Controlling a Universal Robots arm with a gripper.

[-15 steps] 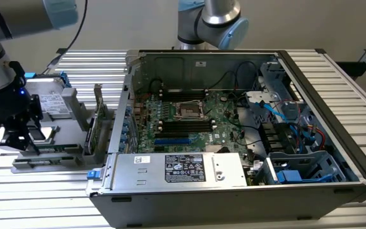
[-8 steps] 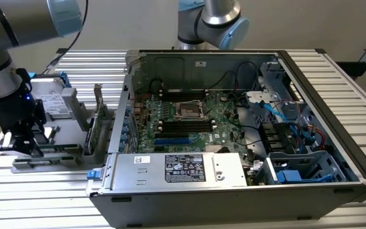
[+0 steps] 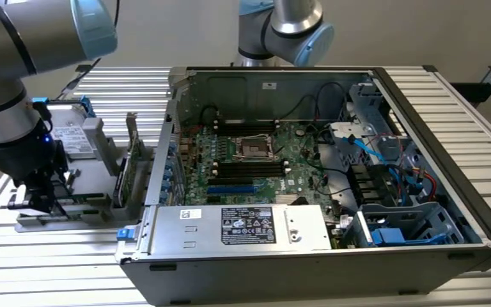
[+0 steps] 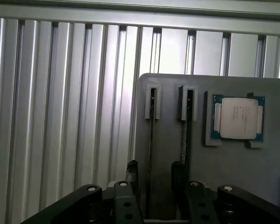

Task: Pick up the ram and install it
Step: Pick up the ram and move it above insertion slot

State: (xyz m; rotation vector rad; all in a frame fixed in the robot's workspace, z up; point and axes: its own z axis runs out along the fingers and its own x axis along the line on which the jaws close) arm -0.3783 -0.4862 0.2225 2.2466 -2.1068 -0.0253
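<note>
Two black fingers (image 4: 132,171) of the tool (image 4: 154,171) stand spread apart, one on each side of the ram (image 4: 151,140). The ram is a long, narrow circuit-board stick standing on edge in a slot, seen from above as a thin dark line. The tool pinches nothing; a gap shows on both sides of the stick, and it looks a little wider on the side of the finger nearer the second stick.

The slot is cut into a flat grey plastic holder tray (image 4: 170,140). A second thin dark stick (image 4: 189,126) stands in a parallel slot just outside the tool's span, so one finger sits between the two sticks. Farther out on that side, a square silver processor chip (image 4: 237,116) with a green border lies in its own pocket. The tray rests on a ribbed aluminium counter (image 4: 60,116).

In the exterior view the tool (image 3: 45,195) hangs low over the tray (image 3: 66,220). The open black computer case (image 3: 433,243) with its green motherboard (image 3: 254,160) lies well apart from it, toward the exterior view's right.

The step in hand appears to be the grasp. To do it well, the stick should be centred between the fingers and the pads should meet its flat faces squarely. The inner finger must stay clear of the neighbouring stick. A skewed or off-centre squeeze would likely tilt the ram in its slot.
</note>
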